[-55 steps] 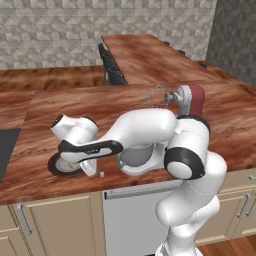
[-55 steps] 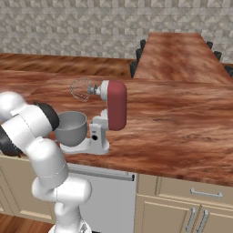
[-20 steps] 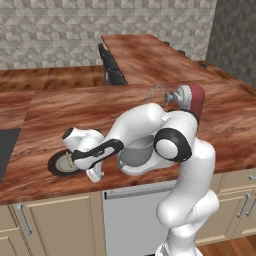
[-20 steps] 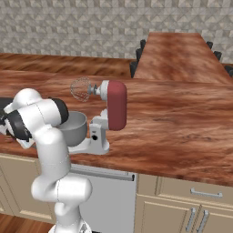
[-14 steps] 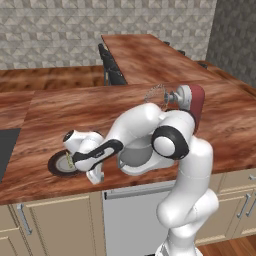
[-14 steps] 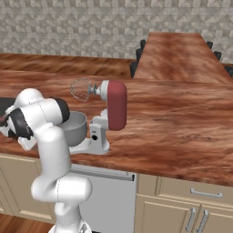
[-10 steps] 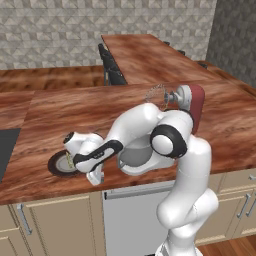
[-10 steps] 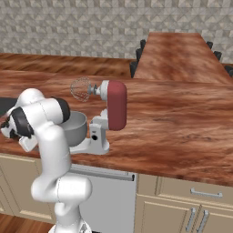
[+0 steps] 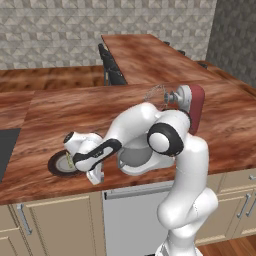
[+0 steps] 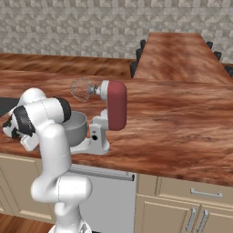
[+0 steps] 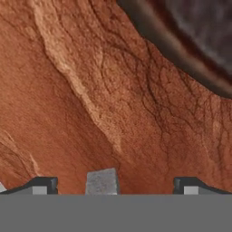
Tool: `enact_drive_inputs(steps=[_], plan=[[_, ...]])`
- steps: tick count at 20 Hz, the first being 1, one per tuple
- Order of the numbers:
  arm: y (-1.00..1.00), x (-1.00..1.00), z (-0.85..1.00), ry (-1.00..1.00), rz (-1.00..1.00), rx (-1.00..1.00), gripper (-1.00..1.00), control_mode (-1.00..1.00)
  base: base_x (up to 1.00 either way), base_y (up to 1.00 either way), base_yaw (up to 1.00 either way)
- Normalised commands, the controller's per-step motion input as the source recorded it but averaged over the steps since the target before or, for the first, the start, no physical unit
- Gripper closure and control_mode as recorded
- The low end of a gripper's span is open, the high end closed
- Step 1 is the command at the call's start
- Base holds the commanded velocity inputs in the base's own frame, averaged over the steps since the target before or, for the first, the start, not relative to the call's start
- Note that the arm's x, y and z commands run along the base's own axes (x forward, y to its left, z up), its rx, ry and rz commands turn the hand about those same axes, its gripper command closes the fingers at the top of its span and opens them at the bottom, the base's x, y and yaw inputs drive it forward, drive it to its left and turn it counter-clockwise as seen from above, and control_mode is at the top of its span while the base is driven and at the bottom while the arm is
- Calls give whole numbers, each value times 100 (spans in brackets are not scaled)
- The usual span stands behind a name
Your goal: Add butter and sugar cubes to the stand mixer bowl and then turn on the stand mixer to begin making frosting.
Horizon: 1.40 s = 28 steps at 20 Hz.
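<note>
Hand (image 11: 113, 186) has lowered; sugar cube (image 11: 102, 182) sits between its spread fingers.

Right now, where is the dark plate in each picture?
Left base view: the plate lies at the left near the counter's front edge, partly under the robot's hand.
Right base view: hidden behind the arm at the left.
Hand view: its dark rim and grey centre curve across the top right corner.
Shared landmark: the red-brown wood counter under it.

The counter (image 9: 60, 115) is red-brown wood with darker grain. The stand mixer (image 10: 111, 109) has a dark red head; the sugar cube (image 11: 102, 182) is pale grey-white.
</note>
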Motion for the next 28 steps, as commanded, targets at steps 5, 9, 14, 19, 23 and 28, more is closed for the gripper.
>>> enact_drive_inputs(steps=[5,9,14,19,23,28], plan=[[0,0,-26,2,0,0,100,-100,0,0,0],[0,0,-22,1,-3,-1,100,-100,0,0,0],[0,-4,-12,0,-5,0,100,-100,0,0,0],[0,-14,0,0,-9,0,100,-100,0,0,0],[0,-40,32,-2,-7,0,100,-100,0,0,0],[1,-46,99,-13,-3,3,100,-100,0,0,0]])
